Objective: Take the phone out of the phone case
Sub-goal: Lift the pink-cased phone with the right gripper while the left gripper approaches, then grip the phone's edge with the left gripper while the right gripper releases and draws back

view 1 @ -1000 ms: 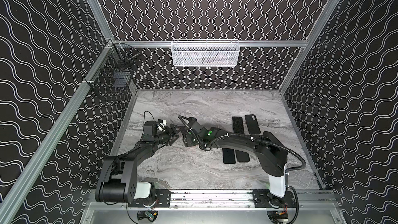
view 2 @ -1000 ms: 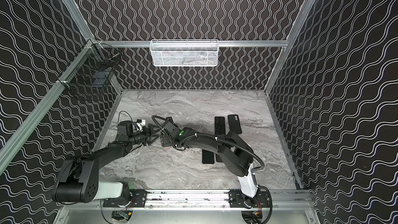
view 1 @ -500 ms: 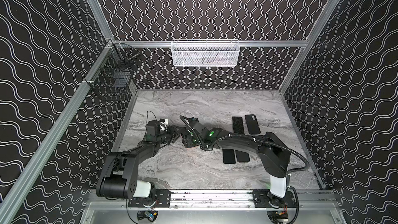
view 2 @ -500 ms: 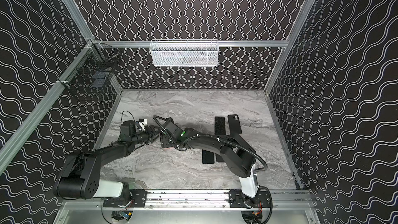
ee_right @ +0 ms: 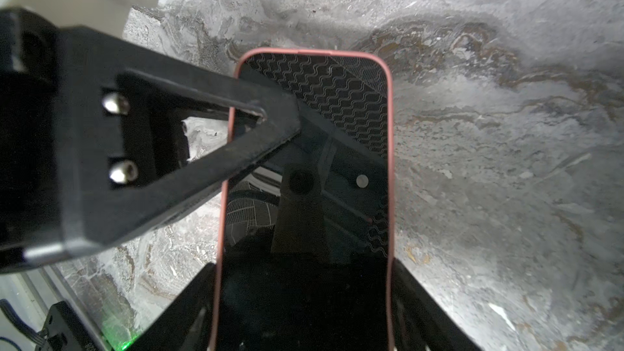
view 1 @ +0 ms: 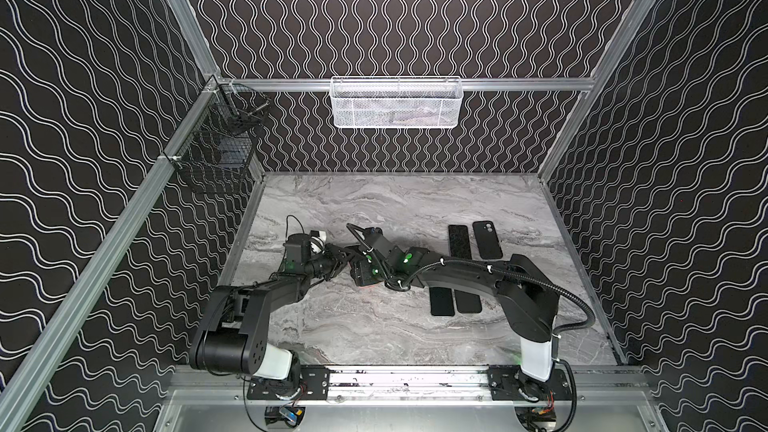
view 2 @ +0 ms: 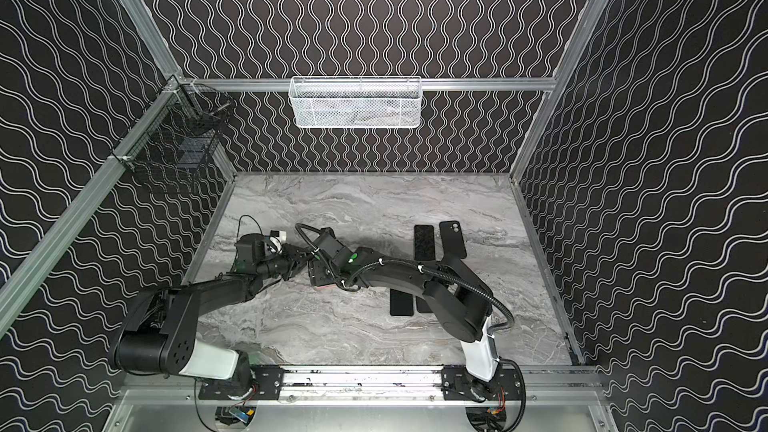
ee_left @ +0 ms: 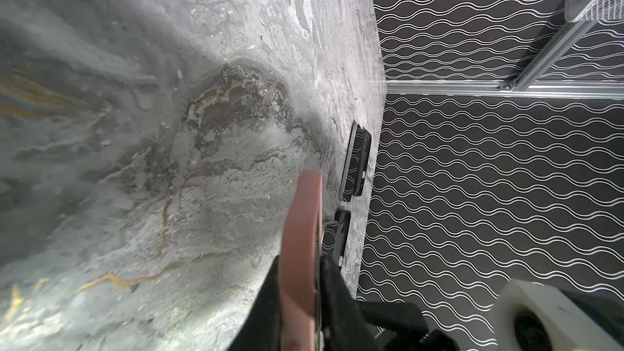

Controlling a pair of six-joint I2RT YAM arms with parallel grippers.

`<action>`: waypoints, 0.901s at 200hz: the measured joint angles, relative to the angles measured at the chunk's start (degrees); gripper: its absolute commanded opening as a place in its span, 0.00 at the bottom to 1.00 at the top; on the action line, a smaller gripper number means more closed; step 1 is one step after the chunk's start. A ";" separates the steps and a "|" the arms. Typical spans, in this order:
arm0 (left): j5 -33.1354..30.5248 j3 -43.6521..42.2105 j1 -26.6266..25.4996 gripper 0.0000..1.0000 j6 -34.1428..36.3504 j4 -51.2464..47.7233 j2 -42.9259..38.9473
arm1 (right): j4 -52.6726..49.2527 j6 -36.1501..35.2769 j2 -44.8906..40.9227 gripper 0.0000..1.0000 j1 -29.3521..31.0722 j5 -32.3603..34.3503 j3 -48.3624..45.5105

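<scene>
Down low, left arm (view 1: 282, 288) and right arm (view 1: 465, 280) stretch inward: left gripper (ee_left: 300, 261) pinched on the phone case (ee_left: 302, 204) rim, right gripper (ee_right: 304, 281) clamping its sides, phone (ee_right: 314, 197) inside.

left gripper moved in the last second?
Yes. In both top views the left gripper has edged rightward, away from the table's left edge, and closed on the pink case's edge.

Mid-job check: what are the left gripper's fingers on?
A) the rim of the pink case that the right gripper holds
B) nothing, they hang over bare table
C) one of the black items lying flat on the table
A: in the left wrist view the pink case has its rim between the left gripper fingers, and the right gripper clasps the phone by its sides.
</scene>
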 measured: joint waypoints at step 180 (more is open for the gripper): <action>-3.32 -2.60 -0.17 0.00 -3.63 5.60 -4.48 | 6.40 0.17 -14.86 0.99 -1.01 -3.72 -9.97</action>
